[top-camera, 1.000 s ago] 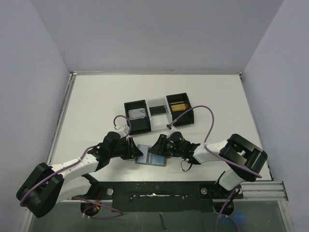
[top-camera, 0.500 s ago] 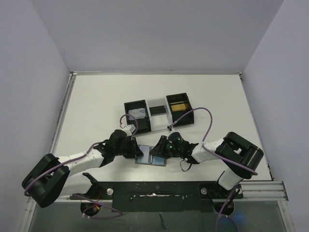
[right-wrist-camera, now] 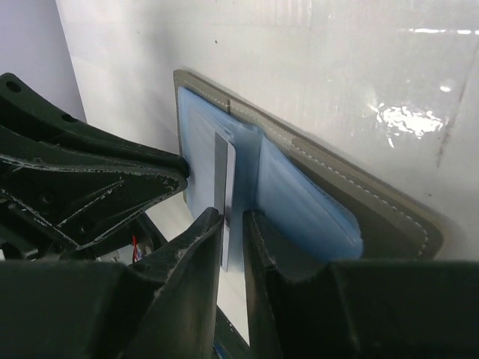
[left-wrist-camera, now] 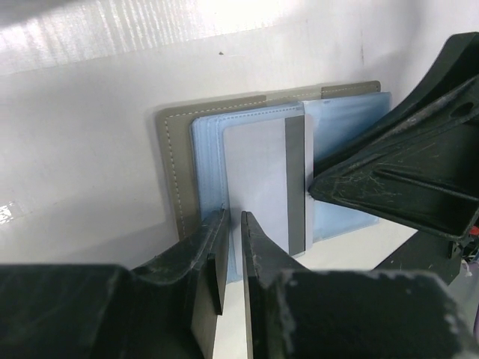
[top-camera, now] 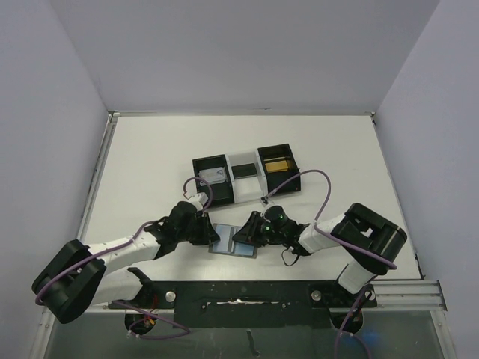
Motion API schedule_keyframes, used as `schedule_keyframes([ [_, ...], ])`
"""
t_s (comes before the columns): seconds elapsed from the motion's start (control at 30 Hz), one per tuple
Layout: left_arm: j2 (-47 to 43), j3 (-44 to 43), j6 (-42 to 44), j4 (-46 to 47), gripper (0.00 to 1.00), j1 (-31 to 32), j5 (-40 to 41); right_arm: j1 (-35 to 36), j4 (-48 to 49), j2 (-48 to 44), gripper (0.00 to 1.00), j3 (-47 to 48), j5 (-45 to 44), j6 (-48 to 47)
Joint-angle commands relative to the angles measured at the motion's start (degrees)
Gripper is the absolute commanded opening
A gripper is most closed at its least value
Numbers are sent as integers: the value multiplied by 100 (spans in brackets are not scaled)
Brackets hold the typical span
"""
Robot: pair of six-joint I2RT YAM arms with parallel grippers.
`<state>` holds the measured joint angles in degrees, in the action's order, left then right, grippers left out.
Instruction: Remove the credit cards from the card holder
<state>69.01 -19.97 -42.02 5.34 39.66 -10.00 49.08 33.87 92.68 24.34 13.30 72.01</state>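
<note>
The card holder lies open on the desk, blue-grey inside up, between the two pincers, and each reaches onto it from its own side. The left pincer is almost pressed together and rests its tips on the face of the holder's left panel. The right pincer is narrowly spread, with a striped credit card standing between its fingers; I cannot tell whether it grips the card. Beyond them, well apart, a three-compartment tray holds a silver-grey card on the left, a dark card in the middle and a gold card on the right.
</note>
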Motion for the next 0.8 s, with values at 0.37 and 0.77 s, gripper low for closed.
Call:
schedule_keyframes([
  [0.37, -230, -38, -26, -234, 13, 20, 70, -182, 804, -26, 16, -148, 375, 53],
  [0.77, -266, -9, 34, -360, 13, 17, -19, -65, 1070, 398, 13, 16, 247, 186],
])
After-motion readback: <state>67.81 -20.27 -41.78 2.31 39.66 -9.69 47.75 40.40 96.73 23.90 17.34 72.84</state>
